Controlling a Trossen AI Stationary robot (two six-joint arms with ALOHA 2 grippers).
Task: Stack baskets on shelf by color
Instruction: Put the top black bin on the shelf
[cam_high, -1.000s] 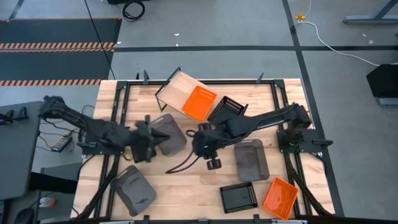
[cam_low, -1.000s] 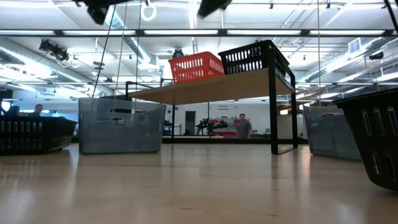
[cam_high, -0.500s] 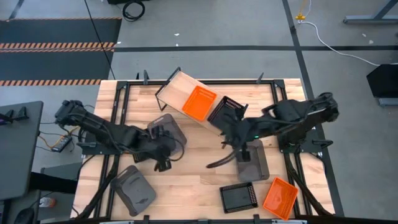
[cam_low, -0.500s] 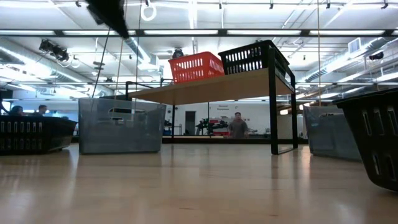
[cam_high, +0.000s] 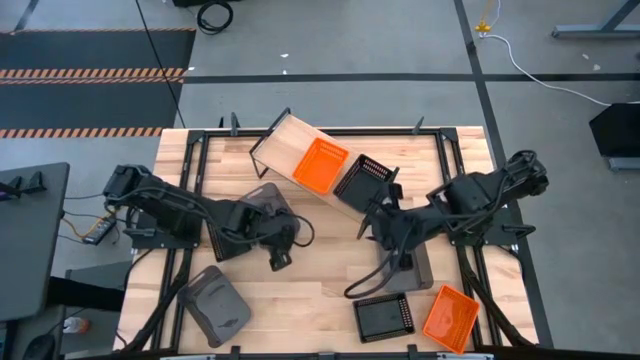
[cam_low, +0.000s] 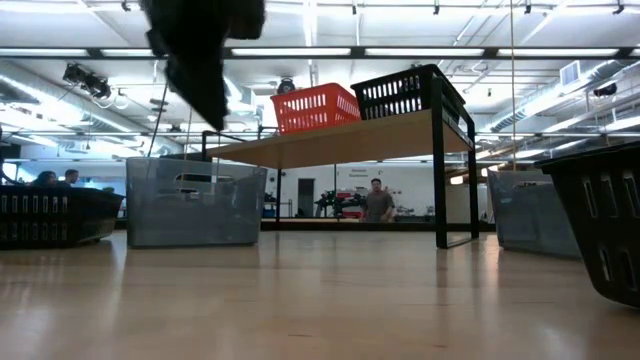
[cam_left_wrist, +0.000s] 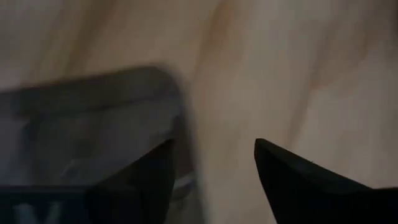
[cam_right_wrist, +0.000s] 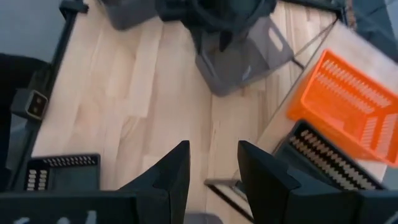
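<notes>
The shelf (cam_high: 300, 150) lies slanted at the table's far middle, with an orange basket (cam_high: 320, 165) and a black basket (cam_high: 365, 182) standing on it. A grey basket (cam_high: 266, 208) rests on the table left of the middle. My left gripper (cam_high: 278, 258) hangs open just beyond its near right corner (cam_left_wrist: 165, 81), above the wood. My right gripper (cam_right_wrist: 214, 174) is open and empty. It hovers right of the middle, above a second grey basket (cam_high: 408, 262).
Near the front edge stand a black basket (cam_high: 385, 317) and an orange basket (cam_high: 450, 317). A grey basket (cam_high: 215, 305) sits at the near left. A black metal frame (cam_high: 190, 190) runs along the table's sides. Bare wood (cam_high: 320, 270) lies between the arms.
My left gripper has moved from the grey basket's left side toward the table's right and near edge, past the basket's near corner. My right arm has drawn back from the table's middle toward the right edge. The baskets have stayed where they were.
</notes>
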